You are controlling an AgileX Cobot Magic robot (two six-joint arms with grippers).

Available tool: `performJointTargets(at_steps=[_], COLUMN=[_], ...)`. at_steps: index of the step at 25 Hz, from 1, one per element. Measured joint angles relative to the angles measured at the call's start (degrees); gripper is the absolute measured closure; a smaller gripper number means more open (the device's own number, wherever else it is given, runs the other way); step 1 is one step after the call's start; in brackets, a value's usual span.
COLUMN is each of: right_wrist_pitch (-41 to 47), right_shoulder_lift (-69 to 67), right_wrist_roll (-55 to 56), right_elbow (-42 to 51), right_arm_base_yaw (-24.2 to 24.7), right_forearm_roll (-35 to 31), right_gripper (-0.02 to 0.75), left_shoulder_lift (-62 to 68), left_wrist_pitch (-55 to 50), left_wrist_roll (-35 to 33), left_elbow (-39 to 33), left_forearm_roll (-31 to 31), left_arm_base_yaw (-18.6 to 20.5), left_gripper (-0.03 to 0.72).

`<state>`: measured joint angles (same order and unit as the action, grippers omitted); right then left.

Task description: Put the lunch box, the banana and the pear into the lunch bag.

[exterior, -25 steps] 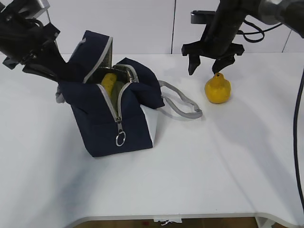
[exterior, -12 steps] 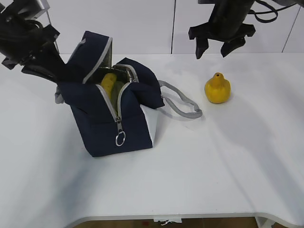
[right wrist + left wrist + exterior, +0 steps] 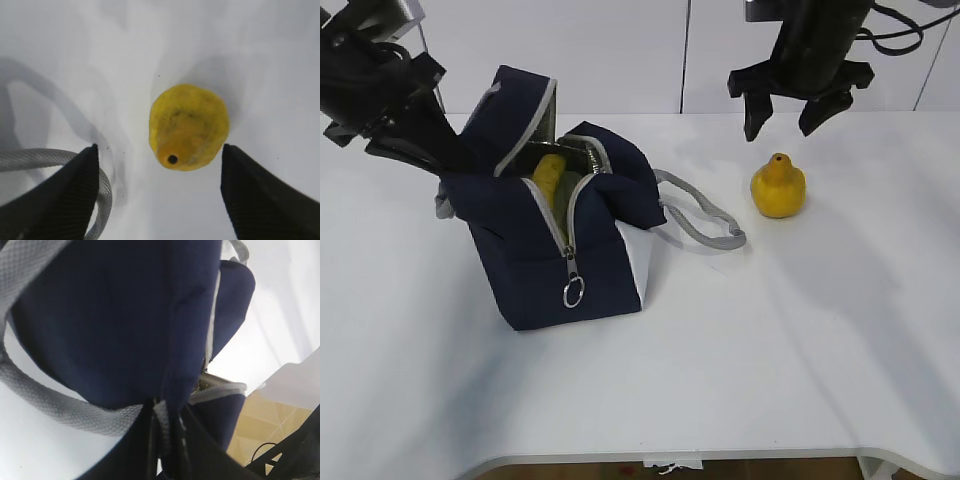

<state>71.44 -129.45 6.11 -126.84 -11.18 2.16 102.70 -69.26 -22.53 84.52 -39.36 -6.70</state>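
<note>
Hovering: right jaws (image 3: pixel 800 117) spread above pear (image 3: pixel 778 187); banana (image 3: pixel 549 172) inside lunch bag (image 3: pixel 560 250).

Lunch bag (image 3: pixel 560 240): we see it on the table (image 3: pixel 740 360), left of centre, mouth open upward.
Banana (image 3: pixel 549 172): inside the bag's opening, one end showing.
Handle (image 3: pixel 705 222): lying on the table to the bag's right.
Pear (image 3: pixel 778 187): upright on the table, right of the handle, apart from it.
Right gripper (image 3: pixel 801 112): above the pear, not touching.
</note>
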Motion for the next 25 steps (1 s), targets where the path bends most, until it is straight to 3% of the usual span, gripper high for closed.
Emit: performJointTargets(at_steps=[7,20,25], right_wrist_pitch=[0.0,-0.1,-0.1], right_shoulder_lift=[0.0,-2.2,-2.5], right_wrist_roll=[-0.1,-0.2,-0.2], right_elbow=[4.0,4.1,4.1], right_arm_base_yaw=[0.0,0.0,0.0], right_forearm_roll=[3.3,3.6,3.6], right_gripper=[0.157,0.158,0.230], left_shoulder_lift=[0.0,0.0,0.0], left_wrist_pitch=[-0.1,-0.1,-0.1], left_wrist_roll=[0.0,0.0,0.0], left_elbow=[0.0,0.0,0.0], left_forearm_roll=[0.0,0.0,0.0], left_arm_base_yaw=[0.0,0.0,0.0], left_gripper=[0.676,0.676,0.676])
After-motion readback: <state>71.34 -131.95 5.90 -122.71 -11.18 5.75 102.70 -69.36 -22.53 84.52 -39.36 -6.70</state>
